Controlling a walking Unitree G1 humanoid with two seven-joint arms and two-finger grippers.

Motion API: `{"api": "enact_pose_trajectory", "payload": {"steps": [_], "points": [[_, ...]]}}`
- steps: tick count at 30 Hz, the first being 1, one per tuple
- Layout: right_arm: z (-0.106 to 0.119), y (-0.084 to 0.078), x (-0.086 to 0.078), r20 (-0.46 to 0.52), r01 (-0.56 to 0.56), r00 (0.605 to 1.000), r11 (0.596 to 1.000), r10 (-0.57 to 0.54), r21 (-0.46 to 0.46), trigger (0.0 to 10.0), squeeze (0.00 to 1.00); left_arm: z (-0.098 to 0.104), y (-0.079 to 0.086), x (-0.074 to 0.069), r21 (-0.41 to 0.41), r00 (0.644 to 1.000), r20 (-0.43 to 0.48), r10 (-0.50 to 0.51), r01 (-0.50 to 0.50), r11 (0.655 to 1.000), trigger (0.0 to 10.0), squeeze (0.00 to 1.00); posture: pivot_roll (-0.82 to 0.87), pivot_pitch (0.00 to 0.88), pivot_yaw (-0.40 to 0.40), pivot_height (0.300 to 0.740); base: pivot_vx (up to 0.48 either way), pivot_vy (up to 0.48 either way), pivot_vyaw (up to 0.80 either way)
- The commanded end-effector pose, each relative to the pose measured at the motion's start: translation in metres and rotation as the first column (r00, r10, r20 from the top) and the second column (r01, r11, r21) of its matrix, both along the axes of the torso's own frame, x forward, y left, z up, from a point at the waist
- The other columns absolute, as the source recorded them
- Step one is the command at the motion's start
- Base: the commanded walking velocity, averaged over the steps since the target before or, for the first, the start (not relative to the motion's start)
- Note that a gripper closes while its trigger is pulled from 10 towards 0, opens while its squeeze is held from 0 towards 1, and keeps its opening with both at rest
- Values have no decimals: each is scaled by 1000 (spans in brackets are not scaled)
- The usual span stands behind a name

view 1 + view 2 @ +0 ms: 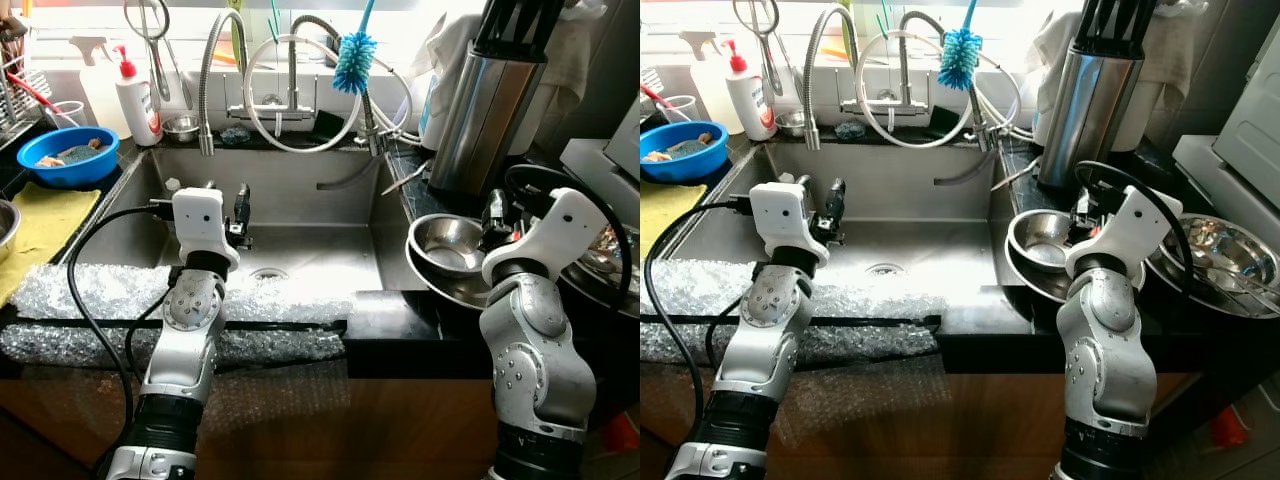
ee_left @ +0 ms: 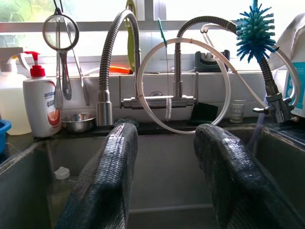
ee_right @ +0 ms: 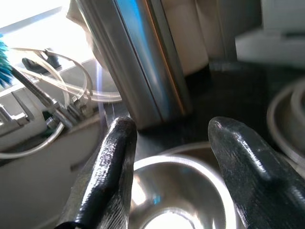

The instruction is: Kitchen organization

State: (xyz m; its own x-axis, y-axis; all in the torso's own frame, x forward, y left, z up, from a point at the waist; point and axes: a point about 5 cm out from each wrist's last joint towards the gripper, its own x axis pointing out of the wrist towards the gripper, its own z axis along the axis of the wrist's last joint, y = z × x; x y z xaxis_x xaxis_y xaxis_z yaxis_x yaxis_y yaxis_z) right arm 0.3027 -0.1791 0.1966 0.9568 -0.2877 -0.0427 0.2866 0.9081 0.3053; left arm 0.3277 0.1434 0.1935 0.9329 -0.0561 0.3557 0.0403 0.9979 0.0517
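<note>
My left gripper point(image 1: 240, 208) hangs open over the steel sink point(image 1: 300, 185), above the drain, with nothing between its fingers point(image 2: 114, 171). In the left wrist view it points at the faucet point(image 2: 176, 98) and its looped white hose. My right gripper point(image 1: 494, 216) stands open just above two nested steel bowls point(image 1: 448, 248) on the dark counter right of the sink. The right wrist view shows the small bowl point(image 3: 176, 191) directly below the spread fingers point(image 3: 112, 176), with the tall steel knife holder point(image 3: 143, 62) behind it.
A blue bowl point(image 1: 68, 155) with scraps, a soap bottle point(image 1: 137, 95) and a yellow cloth point(image 1: 40, 220) lie left of the sink. Bubble wrap point(image 1: 100, 290) covers the front edge. A larger steel bowl point(image 1: 1225, 250) sits far right. A blue brush point(image 1: 353, 60) hangs by the faucet.
</note>
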Motion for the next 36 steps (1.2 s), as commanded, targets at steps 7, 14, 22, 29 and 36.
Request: {"api": "enact_pose_trajectory", "payload": {"steps": [7,14,22,29,36], "points": [[-4,-7,2,-81,47,996,993,-38,105,10000,0,0,-2,-1,13,1000,2,-19,19,1000,10000,0,-125,0,-40,740,0,0,0],[-2,-12,1,-91,68,994,988,-56,139,10000,0,-1,-2,-1,16,1000,1,-22,22,1000,10000,0,-126,0,-40,740,0,0,0],[-6,-18,2,-130,89,989,980,-66,180,10000,0,-1,-2,-1,22,1000,-1,-31,31,999,10000,0,-123,0,-38,740,0,0,0],[-12,-15,3,-162,67,986,978,-34,199,10000,0,-1,-3,-1,24,999,-3,-37,37,999,10000,0,-116,0,-38,740,0,0,0],[-18,-13,5,-188,44,982,979,-6,200,10000,0,-2,-3,-1,31,999,-9,-40,41,999,10000,0,-111,0,-36,740,0,0,0]]}}
